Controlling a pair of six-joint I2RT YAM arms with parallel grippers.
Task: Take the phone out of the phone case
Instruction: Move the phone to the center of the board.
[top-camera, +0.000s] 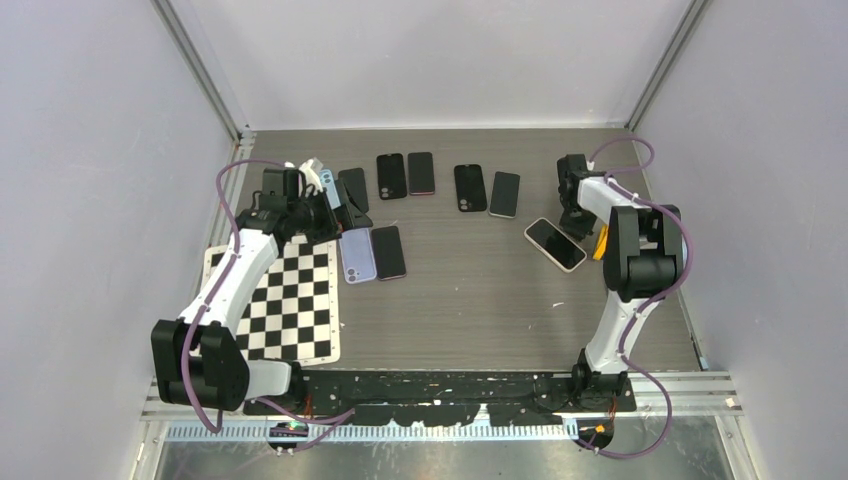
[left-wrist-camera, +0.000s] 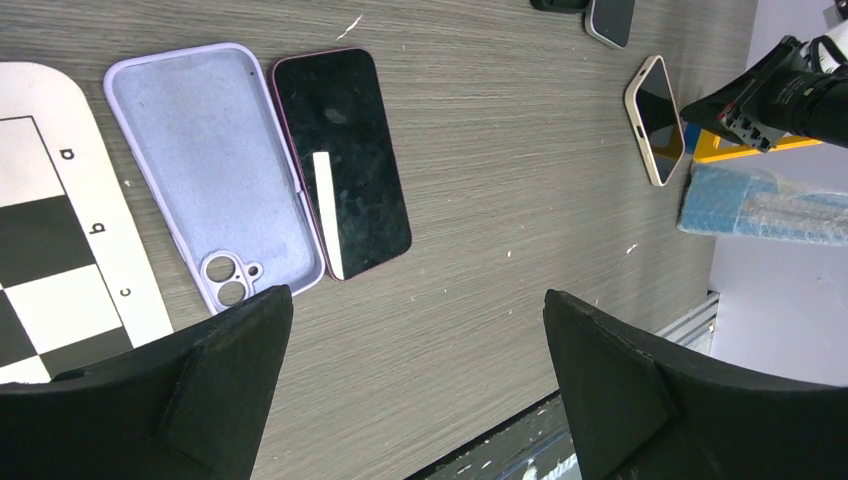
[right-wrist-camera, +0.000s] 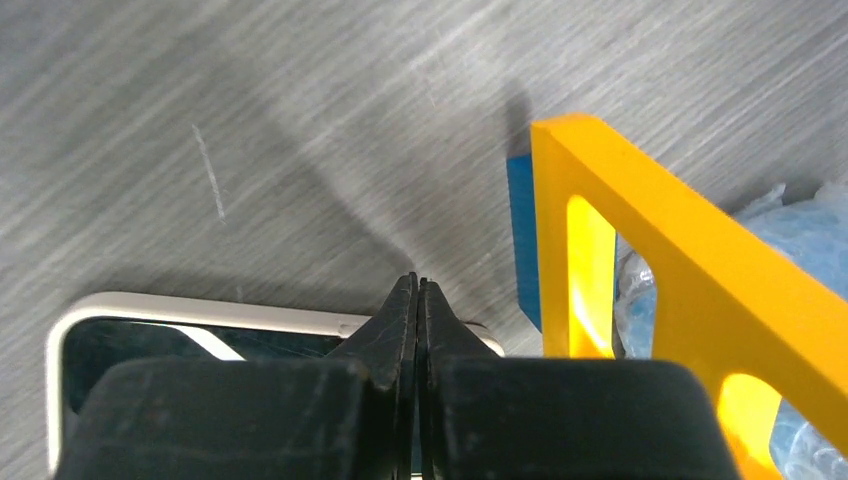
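One phone matters here. It lies screen up on the table, seated in its cream case, so the separation itself is not yet done.

The right gripper is pinched fully together with nothing between its fingers. Its joined tips sit at the cream case's long rim, close to a corner. From the wrist view I cannot tell whether they press on the lip or sit just above it. I judge this to be the prying step, with the closed tips serving as a wedge against the case's edge.

The next move seems to call for a small, firm push that rolls the lip outward off the phone's corner without sliding the whole thing across the wood. With nothing pinning the case, it may simply skate away.

Just beside that same corner of the cream case stands a yellow frame, with a blue packet against it, so room on that side is tight.

Well apart from the cream case, across the table, the left gripper hangs spread wide and empty. It is above an empty lilac case and a bare dark phone lying side by side. A checkerboard lies farther from the cream case than those two.
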